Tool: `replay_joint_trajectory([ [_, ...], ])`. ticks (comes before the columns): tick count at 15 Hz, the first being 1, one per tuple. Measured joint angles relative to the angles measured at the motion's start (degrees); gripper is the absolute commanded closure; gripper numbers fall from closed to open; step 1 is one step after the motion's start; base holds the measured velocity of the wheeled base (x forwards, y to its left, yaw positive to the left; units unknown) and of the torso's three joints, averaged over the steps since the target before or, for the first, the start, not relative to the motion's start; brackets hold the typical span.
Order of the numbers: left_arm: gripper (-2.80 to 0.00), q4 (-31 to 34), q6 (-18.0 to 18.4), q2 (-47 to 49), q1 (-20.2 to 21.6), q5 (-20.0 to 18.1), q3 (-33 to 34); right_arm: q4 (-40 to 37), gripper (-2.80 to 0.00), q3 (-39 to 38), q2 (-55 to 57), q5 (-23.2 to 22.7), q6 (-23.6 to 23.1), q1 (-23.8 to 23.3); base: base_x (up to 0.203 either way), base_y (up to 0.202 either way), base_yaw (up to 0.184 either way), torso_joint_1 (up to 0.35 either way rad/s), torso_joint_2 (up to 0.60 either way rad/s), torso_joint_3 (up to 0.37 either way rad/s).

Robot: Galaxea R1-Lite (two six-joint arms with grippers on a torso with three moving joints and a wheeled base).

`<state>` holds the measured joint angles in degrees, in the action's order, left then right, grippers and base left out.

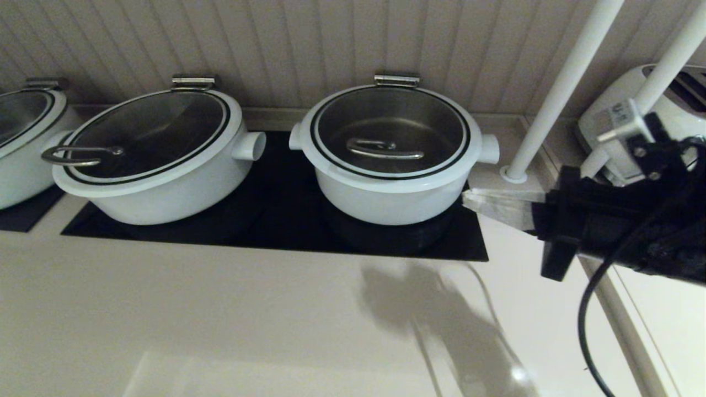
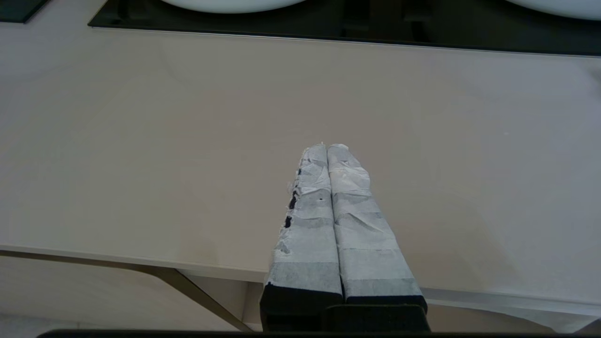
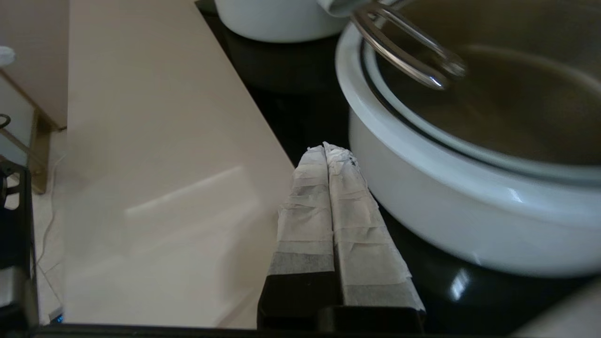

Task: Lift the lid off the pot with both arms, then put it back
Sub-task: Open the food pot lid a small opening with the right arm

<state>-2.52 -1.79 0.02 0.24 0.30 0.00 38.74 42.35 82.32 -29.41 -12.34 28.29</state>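
The pot stands on the black hob, right of centre, with its steel hinge clip at the back. The lid sits on it, its bent steel bar handle in the middle. My right gripper is shut and empty, its tip just off the pot's front right side, below the right stub handle. The right wrist view shows the shut fingertips beside the pot wall, with the lid above. My left gripper is shut and empty over the bare counter near its front edge, out of the head view.
A wider white pot with a loop-handled lid stands left of the pot on the same hob. A third pot is at the far left. Two white poles and a white toaster stand at the right.
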Motion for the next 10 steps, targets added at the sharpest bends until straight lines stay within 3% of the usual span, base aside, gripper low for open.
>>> replay_joint_trajectory([
  [10, 0.00, 0.00, 0.00, 0.00, 0.00, 0.02, 0.00, 0.66, 0.00, 9.10, 12.14, 6.97, -0.12, 3.27, 0.000, 0.000, 0.000, 0.000, 0.00, 0.000],
])
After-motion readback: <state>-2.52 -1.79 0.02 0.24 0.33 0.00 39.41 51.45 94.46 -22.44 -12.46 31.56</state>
